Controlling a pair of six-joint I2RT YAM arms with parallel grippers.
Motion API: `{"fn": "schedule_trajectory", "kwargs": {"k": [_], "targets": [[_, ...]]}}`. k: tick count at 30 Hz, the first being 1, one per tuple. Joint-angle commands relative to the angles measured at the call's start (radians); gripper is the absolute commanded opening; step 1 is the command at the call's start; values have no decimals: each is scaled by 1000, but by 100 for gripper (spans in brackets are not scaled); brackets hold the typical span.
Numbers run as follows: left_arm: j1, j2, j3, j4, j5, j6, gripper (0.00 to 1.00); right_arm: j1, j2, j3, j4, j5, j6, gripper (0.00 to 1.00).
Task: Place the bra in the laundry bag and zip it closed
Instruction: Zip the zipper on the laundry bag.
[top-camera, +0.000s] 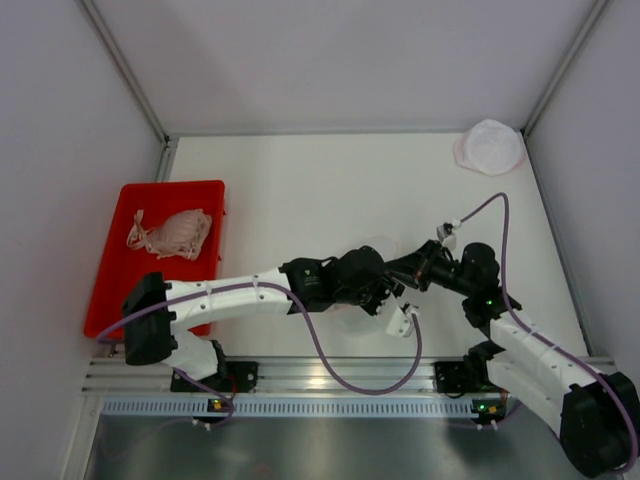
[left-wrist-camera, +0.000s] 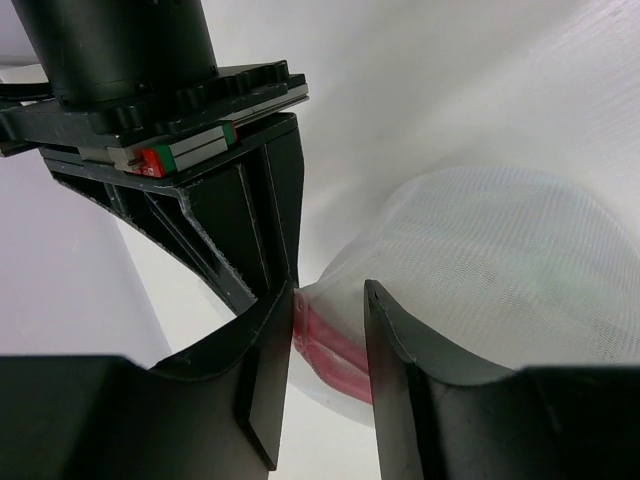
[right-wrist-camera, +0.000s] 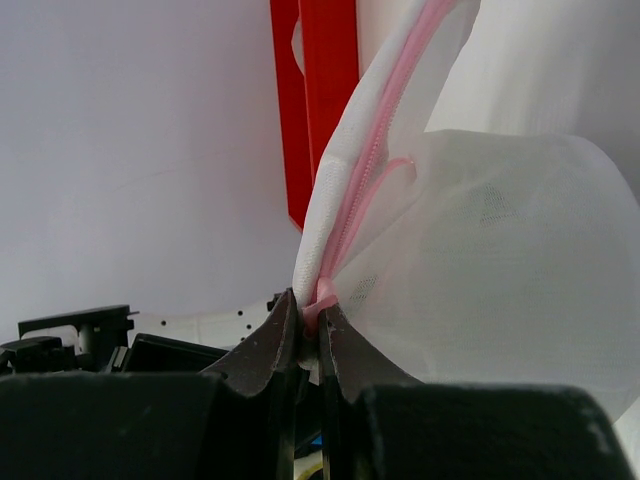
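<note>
Top cam: bra (top-camera: 170, 233) lies bunched in the red tray (top-camera: 205, 200), well off to the left of both sets of fingers, not in the bag. Left gripper (top-camera: 386, 298) & right gripper (top-camera: 399, 278) meet mid-table (top-camera: 300, 180), tips just beside each other, w/ the laundry bag (top-camera: 375, 244) a faint sheer shape around them. Can't tell finger state from up here. A second white mesh pouch (top-camera: 490, 147) sits at the far right corner, well apart from both grippers

Left wrist cam: left fingers (left-wrist-camera: 265, 380) stand apart w/ a plain gap btwn them. The bag's pink zip edge (left-wrist-camera: 325, 345) runs thru that gap, close against the finger on the view's left, not pinched. The mesh body bulges out beyond & to the right of the fingers. The right gripper's black body hangs above-left, its tip coming down onto the bag's corner just past the same finger

Right wrist cam: right fingers (right-wrist-camera: 275, 350) are pressed together, clamped on the pink zip edge at the bag's corner. The zip rises up from the tips & the mesh fans out to their right. Red tray shows behind, above the fingers
</note>
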Motion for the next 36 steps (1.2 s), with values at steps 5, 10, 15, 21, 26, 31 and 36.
{"fn": "schedule_trajectory", "kwargs": {"k": [5, 10, 15, 21, 26, 31, 36], "targets": [[29, -53, 26, 25, 24, -2, 40, 25, -25, 42, 23, -15, -17, 0], [29, -99, 0, 22, 105, 7, 42, 24, -21, 43, 35, -12, -20, 0], [29, -107, 11, 22, 138, -8, 45, 25, -16, 46, 43, -12, -20, 0], [29, -77, 23, 6, 110, 2, 40, 25, -16, 50, 49, -17, -8, 0], [30, -71, 11, 3, 102, 10, 39, 25, -19, 45, 61, -22, -2, 0], [47, -51, 20, 5, 89, 2, 33, 24, -25, 43, 61, -31, -3, 0], [59, -38, 27, 5, 90, 4, 25, 27, -24, 46, 80, -37, -3, 0]]}}
